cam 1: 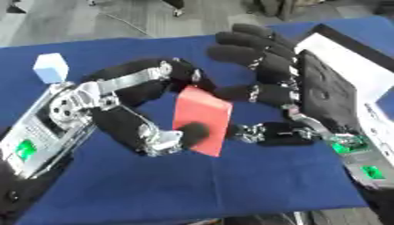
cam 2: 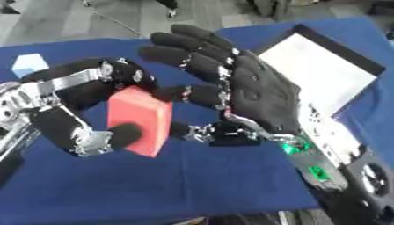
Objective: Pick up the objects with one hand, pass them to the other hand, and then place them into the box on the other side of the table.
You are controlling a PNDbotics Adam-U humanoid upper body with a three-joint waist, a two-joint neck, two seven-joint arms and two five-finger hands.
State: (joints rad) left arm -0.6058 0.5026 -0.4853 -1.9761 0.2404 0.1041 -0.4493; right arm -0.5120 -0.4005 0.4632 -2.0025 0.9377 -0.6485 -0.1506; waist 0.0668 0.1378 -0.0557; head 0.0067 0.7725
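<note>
A red block (cam 1: 202,118) hangs above the blue table, pinched by my left hand (cam 1: 131,118), whose thumb presses its lower front and whose fingers curl over its top. My right hand (cam 2: 258,94) is open beside it on the right, fingers spread toward the block's right edge; one finger touches or nearly touches that side. A pale blue cube (cam 1: 51,67) rests on the table at the far left. A box with a white floor and black walls (cam 2: 323,70) stands at the right, partly hidden behind my right hand.
Blue cloth covers the table (cam 1: 231,184), whose front edge runs along the bottom of the view. Grey floor and dark legs of furniture show beyond the far edge.
</note>
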